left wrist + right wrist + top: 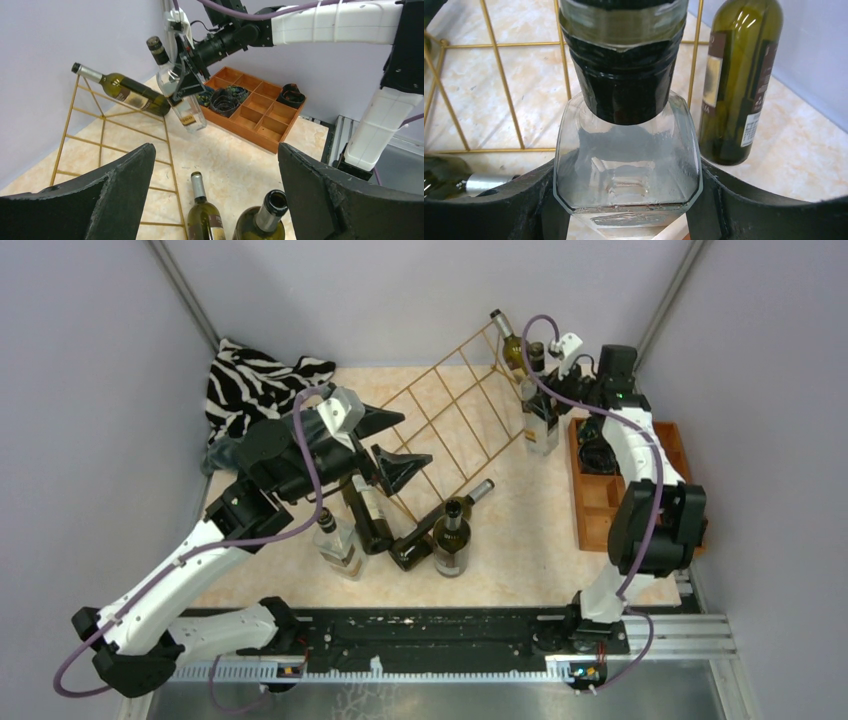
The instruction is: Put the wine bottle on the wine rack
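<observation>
**A:** Starting at the left, what was the left gripper point(392, 443) doing?

**B:** It hung with its fingers spread wide, gripping nothing, above the loose bottles point(452, 540) grouped at the near end of the wine rack point(103, 117). I'd judge it was parked there to leave the other arm room.

**A:** And the wine bottle?

**B:** The clear wine bottle point(182, 97) was at the rack's right end, just beside a green bottle point(125, 89) lying on the wires. The right gripper point(181, 82) pinched it around the upper body, probably so the heavy base hung low.

**A:** Which way did it point?

**B:** Its long axis was tilted, neck up toward the back wall and base down toward the table. I couldn't tell whether the base touched. The orange tray point(600, 510) sat further right.
</observation>
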`<state>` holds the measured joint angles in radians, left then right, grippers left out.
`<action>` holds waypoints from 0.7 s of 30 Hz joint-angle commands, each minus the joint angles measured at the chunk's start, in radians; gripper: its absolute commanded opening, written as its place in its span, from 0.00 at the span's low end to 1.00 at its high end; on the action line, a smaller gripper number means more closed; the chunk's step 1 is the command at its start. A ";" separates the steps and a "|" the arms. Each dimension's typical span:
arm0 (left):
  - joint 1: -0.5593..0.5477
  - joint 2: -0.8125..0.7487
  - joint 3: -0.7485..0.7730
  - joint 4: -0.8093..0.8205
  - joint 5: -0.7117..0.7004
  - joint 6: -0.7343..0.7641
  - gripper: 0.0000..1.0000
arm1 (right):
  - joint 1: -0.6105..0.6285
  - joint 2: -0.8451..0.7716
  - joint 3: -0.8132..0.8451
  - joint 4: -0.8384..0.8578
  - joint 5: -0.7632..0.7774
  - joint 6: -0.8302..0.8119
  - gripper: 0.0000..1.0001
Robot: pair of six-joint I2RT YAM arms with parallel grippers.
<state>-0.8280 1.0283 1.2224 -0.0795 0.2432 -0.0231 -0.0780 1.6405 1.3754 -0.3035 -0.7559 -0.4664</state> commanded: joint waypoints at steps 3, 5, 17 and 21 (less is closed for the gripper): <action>0.001 -0.070 -0.035 -0.029 -0.055 -0.061 0.97 | 0.044 0.074 0.211 0.095 0.026 0.019 0.00; 0.002 -0.084 -0.038 -0.042 -0.064 -0.070 0.97 | 0.054 0.107 0.244 0.099 0.040 0.024 0.00; 0.003 -0.111 -0.080 -0.049 -0.082 -0.099 0.96 | 0.072 0.275 0.387 0.113 0.075 0.035 0.00; 0.002 -0.110 -0.089 -0.041 -0.080 -0.102 0.96 | 0.072 0.301 0.400 0.122 0.081 0.037 0.00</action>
<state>-0.8280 0.9302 1.1450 -0.1329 0.1719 -0.1078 -0.0093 1.9636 1.6726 -0.3054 -0.6510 -0.4408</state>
